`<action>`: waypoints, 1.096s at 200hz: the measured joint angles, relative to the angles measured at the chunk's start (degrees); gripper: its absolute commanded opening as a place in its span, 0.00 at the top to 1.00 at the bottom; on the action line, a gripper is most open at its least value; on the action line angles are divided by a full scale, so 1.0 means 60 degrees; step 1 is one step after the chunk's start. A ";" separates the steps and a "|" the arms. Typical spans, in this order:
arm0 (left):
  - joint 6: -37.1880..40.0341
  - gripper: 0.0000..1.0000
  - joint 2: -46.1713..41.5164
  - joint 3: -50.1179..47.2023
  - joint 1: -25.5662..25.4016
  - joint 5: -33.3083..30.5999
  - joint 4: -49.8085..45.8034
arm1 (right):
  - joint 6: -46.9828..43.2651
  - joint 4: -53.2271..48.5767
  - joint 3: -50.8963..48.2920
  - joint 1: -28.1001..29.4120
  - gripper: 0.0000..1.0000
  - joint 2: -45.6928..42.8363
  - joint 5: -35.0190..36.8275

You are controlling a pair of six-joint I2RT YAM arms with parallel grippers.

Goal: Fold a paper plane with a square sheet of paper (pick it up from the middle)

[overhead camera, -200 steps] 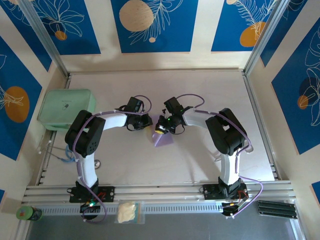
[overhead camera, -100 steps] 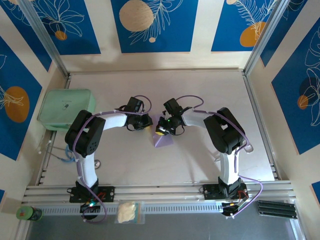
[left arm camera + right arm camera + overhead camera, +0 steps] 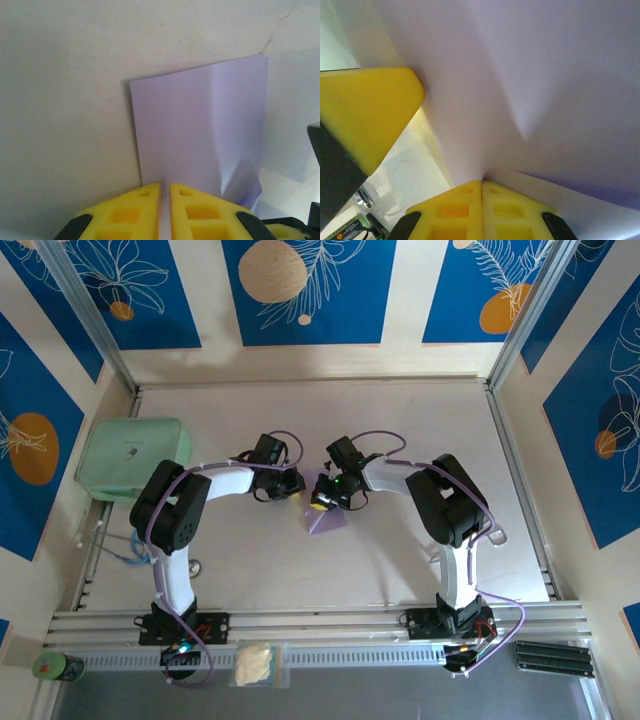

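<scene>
The square sheet of paper [image 3: 328, 520], pale lilac, sits at mid-table between both grippers, bent and creased. In the left wrist view the sheet [image 3: 200, 130] stands in front with a vertical crease and a crumpled lower right corner. My left gripper [image 3: 165, 186] is slightly open over its near edge, which shows through a thin slit between the yellow fingers. My right gripper [image 3: 482, 182] is shut on the sheet [image 3: 545, 75], which curls up out of its tips. From above, the left gripper [image 3: 295, 493] and right gripper [image 3: 319, 504] nearly meet. The paper plane is out of view.
A mint-green rounded box [image 3: 133, 456] stands at the table's left edge. On the near rail lie a small bag [image 3: 254, 663], a green bottle [image 3: 58, 667] and black bars [image 3: 553, 658]. A yellow finger of the left gripper [image 3: 365, 110] is close beside the right one.
</scene>
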 measured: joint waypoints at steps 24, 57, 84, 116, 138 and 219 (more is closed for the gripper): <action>-0.0004 0.85 0.0000 0.0000 0.0000 0.0000 0.0000 | -0.0004 -0.0004 0.0000 0.0000 1.00 0.0000 0.0004; -0.0004 0.86 0.0000 -0.0007 0.0000 -0.0004 0.0004 | 0.0000 -0.0007 0.0000 0.0000 1.00 0.0004 0.0011; -0.0004 0.86 0.0000 -0.0018 0.0000 -0.0007 0.0004 | 0.0000 -0.0007 0.0000 0.0000 1.00 0.0004 0.0011; -0.0004 0.86 0.0000 -0.0018 0.0000 -0.0007 0.0004 | 0.0000 -0.0004 0.0000 0.0004 1.00 0.0004 0.0015; -0.0004 0.86 0.0000 -0.0018 0.0000 -0.0007 0.0004 | 0.0000 -0.0004 -0.0004 0.0004 1.00 -0.0004 0.0015; -0.0004 0.86 0.0000 -0.0018 0.0000 -0.0007 0.0004 | -0.0004 -0.0055 -0.0007 0.0029 1.00 -0.0040 0.0142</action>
